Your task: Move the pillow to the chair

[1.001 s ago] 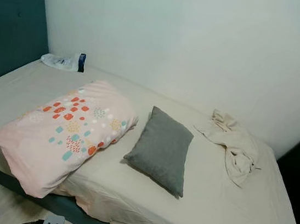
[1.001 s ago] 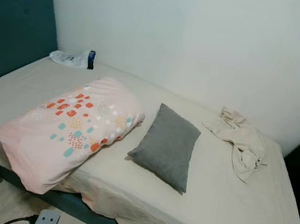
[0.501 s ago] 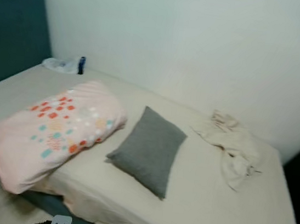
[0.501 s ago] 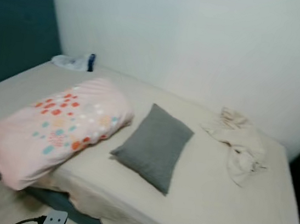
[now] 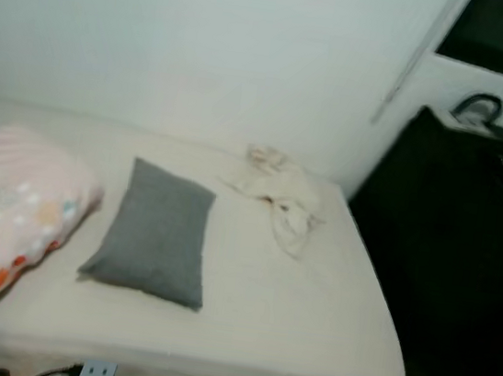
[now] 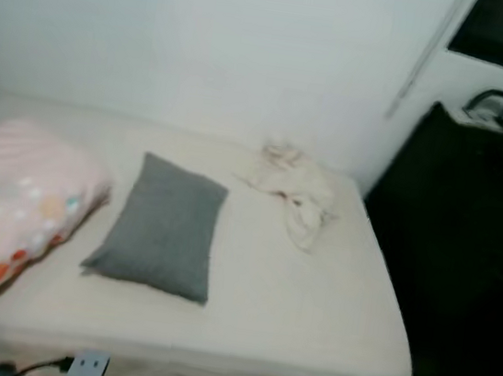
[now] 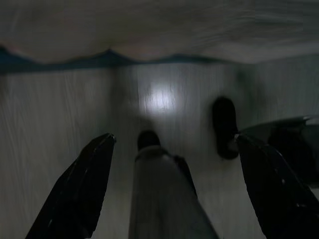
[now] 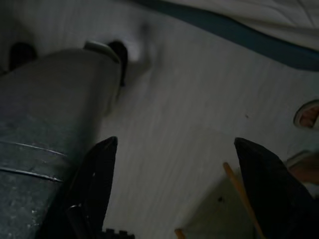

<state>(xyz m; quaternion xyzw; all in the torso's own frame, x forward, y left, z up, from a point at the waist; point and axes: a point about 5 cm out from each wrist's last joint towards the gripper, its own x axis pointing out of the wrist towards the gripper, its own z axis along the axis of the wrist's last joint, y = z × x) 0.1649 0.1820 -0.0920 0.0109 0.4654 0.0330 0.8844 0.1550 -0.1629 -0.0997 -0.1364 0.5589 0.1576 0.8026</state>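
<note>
The grey pillow [image 5: 152, 233] lies mid-bed [image 5: 309, 316], near the front edge, bare sheet toward the foot. Left hand [image 7: 172, 186] and right hand [image 8: 182, 186] hang wide open over floor [image 8: 174, 99].

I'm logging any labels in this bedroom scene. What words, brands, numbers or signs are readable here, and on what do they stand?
None can be read.
Patterned pillow: coloured dots and squares, no lettering.
Grey pillow and crumpled cloth: plain.
Black bag: blurred, no label to make out.
</note>
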